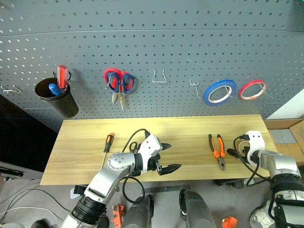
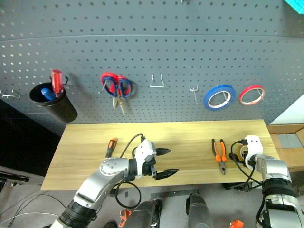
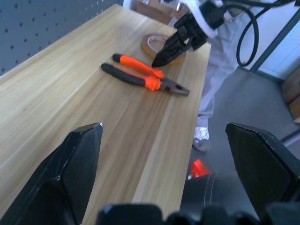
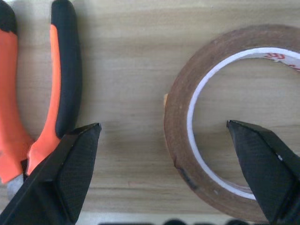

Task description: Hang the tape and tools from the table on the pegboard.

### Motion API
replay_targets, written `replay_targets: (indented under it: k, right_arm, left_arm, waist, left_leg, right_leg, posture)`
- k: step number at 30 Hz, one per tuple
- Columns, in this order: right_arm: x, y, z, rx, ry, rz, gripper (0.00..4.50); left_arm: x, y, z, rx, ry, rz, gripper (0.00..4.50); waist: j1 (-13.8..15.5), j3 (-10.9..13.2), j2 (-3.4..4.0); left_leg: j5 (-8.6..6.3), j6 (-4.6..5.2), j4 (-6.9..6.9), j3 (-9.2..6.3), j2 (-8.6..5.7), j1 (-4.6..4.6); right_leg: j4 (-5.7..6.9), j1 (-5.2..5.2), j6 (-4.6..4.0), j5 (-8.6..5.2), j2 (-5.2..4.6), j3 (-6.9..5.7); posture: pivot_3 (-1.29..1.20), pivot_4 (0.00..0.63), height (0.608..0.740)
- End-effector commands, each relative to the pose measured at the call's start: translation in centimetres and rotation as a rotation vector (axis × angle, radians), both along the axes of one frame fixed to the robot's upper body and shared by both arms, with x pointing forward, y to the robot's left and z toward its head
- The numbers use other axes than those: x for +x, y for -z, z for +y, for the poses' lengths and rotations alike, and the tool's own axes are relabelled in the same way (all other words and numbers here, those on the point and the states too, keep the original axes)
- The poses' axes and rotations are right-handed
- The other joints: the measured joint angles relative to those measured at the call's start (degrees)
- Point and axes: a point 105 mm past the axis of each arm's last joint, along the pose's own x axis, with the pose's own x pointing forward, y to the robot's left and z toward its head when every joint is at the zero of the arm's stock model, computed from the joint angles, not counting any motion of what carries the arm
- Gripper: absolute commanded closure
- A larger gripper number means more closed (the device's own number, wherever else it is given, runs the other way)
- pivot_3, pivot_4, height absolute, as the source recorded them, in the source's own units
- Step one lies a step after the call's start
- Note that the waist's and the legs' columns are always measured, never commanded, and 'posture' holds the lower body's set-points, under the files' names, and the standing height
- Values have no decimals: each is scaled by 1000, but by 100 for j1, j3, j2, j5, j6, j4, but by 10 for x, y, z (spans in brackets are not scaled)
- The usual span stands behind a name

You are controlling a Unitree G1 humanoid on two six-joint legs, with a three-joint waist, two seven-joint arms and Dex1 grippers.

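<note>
You see light yellow grained table, dark grey pegboard dotted with regular hole rows. Pliers: orange-and-black handles. Tape: brown-tan ring, white core. Upper right: blue ring, red ring. Upper left: black cup.

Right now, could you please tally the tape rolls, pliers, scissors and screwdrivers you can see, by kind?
Tape rolls: 3 – blue ring, red ring, tan tape.
Pliers: 1.
Scissors: 2.
Screwdrivers: 3 – table, red, blue.
Total: 9.
</note>
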Motion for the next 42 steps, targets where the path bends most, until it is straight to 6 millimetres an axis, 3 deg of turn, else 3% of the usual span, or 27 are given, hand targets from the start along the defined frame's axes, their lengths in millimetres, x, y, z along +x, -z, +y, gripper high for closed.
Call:
replay_targets:
  k: [1,8,11,15,18,21,24,26,30,33,36,42]
  right_arm:
    - [-2,5,9,26,-9,-10,902]
    - [-11,8,4,-14,12,21,3312]
    - [-12,-3,5,-31,-28,-22,4331]
    - [-23,-46,39,15,-254,-215,4389]
    - [-40,-67,51,22,-340,-261,4390]
    - [-67,-103,92,46,-559,-352,4390]
    - [-82,-137,120,25,-699,-455,4390]
    - [-81,-164,140,-9,-755,-583,4390]
    - [-52,-224,173,53,-648,-901,4390]
    - [-42,-229,195,108,-639,-937,4390]
    - [-35,-221,198,113,-632,-912,4390]
    - [-27,-209,210,117,-698,-884,4390]
  left_arm:
    - [4,-15,6,-2,-5,-57,0]
    - [12,-28,16,4,-25,-96,0]
    - [21,-37,16,-25,-40,-112,0]
    - [33,-63,27,-124,-99,-167,0]
    - [35,-78,33,-199,-119,-228,0]
    - [35,-86,41,-257,-154,-288,0]
    - [34,-89,45,-302,-177,-307,0]
    - [38,-87,48,-305,-199,-324,0]
    - [41,-85,48,-299,-227,-354,0]
    - [43,-83,48,-292,-252,-370,0]
    - [44,-85,50,-301,-270,-381,0]
    - [46,-78,66,-242,-355,-414,0]
  waist:
    - [0,1,-2]
    - [19,1,-2]
    - [35,-3,2]
    - [30,-8,12]
    - [-27,-12,18]
    - [-43,-19,21]
    - [-123,-21,23]
    - [-152,-21,22]
    - [-280,-27,19]
    - [-292,-95,12]
    - [-247,-182,11]
    - [-276,-279,16]
  left_leg:
    - [0,0,0,-1,1,0]
    - [0,-1,-2,-3,1,2]
    - [1,-2,-1,-4,0,1]
    - [3,-8,-3,-4,-1,-4]
    - [10,-25,-2,2,-1,-5]
    - [10,-26,3,9,-3,-6]
    - [7,-22,5,10,4,-6]
    - [-2,-7,11,19,6,-6]
    - [-4,-3,76,33,23,-10]
    - [-3,-2,83,46,33,-10]
    - [-3,-9,81,35,38,-18]
    - [-9,-13,81,62,43,-16]
  right_leg:
    - [0,0,2,-1,1,0]
    - [0,0,4,-1,2,-2]
    - [0,0,4,0,3,-3]
    - [0,-6,11,2,2,-4]
    - [-3,-8,27,1,2,0]
    - [-9,-6,52,-1,1,3]
    - [-9,-6,56,-1,4,1]
    - [-9,-6,59,0,4,3]
    - [-5,9,85,31,18,3]
    - [-9,6,85,47,32,8]
    - [-7,-3,43,71,48,12]
    - [-11,-9,40,73,61,26]
  posture:
    - [-80,302,740]
    - [-96,275,740]
    - [-133,251,740]
    - [-184,238,740]
    - [-223,230,740]
    - [-260,214,740]
    - [-306,210,740]
    - [-314,210,740]
    - [-323,190,740]
    - [-308,151,740]
    - [-291,138,740]
    - [-240,114,740]
